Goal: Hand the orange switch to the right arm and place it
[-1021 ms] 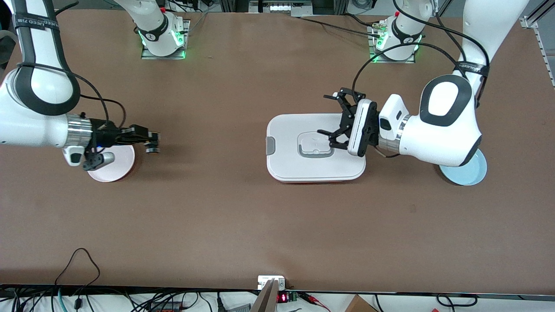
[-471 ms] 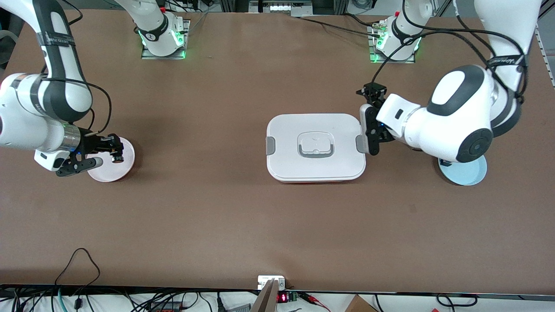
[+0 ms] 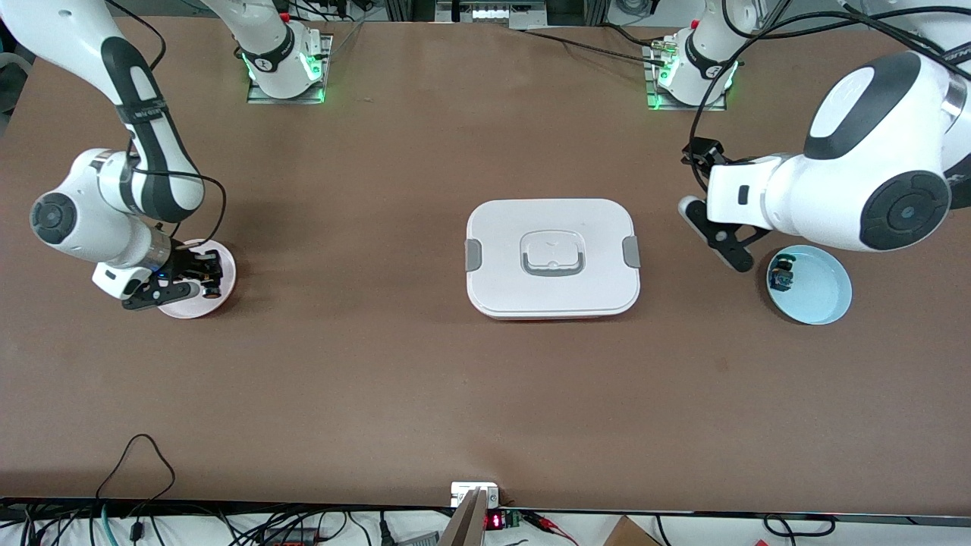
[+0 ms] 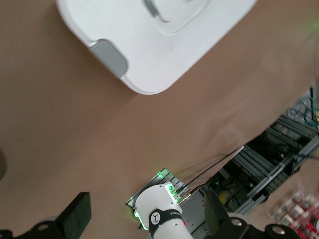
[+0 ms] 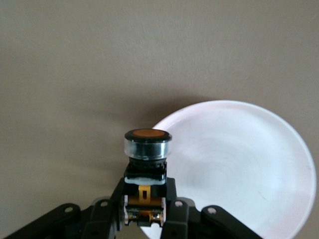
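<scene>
The orange switch point(image 5: 146, 172), a small black block with an orange cap and a clear collar, is pinched between the fingers of my right gripper point(image 5: 144, 219). In the front view this gripper point(image 3: 203, 274) hangs with the switch point(image 3: 213, 287) over the pale pink plate point(image 3: 182, 306) at the right arm's end of the table. The wrist view shows the switch above the plate's rim point(image 5: 234, 169), partly over bare table. My left gripper point(image 3: 704, 196) is open and empty, in the air between the white box and the blue plate; its fingers point(image 4: 75, 215) stand wide apart.
A white lidded box point(image 3: 553, 257) with grey clips sits mid-table, also in the left wrist view point(image 4: 149, 45). A light blue plate point(image 3: 819, 292) at the left arm's end holds a tiny part with blue and green accents point(image 3: 783, 274). Both arm bases stand along the table's edge farthest from the front camera.
The right gripper has drawn back with the switch from beside the pink plate to over it. The left arm has pulled away from over the white box, uncovering the blue plate.
</scene>
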### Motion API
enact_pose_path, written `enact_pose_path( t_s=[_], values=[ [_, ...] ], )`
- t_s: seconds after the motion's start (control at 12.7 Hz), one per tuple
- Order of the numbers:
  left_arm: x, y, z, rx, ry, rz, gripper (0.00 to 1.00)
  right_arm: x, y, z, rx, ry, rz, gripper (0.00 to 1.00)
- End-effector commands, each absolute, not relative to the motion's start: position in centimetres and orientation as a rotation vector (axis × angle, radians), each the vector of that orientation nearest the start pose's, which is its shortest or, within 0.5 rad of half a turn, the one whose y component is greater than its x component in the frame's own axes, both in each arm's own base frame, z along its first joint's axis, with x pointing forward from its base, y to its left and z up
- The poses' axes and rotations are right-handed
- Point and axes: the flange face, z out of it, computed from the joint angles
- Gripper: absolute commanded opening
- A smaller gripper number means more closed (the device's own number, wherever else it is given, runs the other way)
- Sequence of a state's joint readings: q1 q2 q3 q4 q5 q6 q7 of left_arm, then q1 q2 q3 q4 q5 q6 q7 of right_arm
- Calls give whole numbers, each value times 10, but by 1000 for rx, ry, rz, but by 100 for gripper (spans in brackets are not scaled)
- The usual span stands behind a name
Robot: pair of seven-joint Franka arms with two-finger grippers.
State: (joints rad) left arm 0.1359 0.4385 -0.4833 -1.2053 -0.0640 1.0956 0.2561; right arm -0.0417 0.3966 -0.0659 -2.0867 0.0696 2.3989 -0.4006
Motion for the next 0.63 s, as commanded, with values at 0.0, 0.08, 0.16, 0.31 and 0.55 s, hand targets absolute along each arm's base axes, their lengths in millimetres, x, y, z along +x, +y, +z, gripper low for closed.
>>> enact_pose_path(
  t_s=[0.0, 0.08, 0.16, 0.31, 0.55],
  values=[
    [582, -123, 572, -3122, 723, 647, 100, 570, -76, 208, -3091, -383, 99, 0],
    [576, -105, 582, -3131, 635, 547, 100, 569, -77, 204, -3091, -378, 103, 0],
    [568, -96, 588, -3135, 563, 417, 100, 568, -77, 204, -3089, -378, 110, 0],
    [556, -76, 598, -3168, 231, 75, 100, 568, -79, 207, -3087, -387, 110, 0],
    [553, -47, 598, -3173, -31, 65, 100, 567, -82, 205, -3086, -390, 114, 6]
  ],
)
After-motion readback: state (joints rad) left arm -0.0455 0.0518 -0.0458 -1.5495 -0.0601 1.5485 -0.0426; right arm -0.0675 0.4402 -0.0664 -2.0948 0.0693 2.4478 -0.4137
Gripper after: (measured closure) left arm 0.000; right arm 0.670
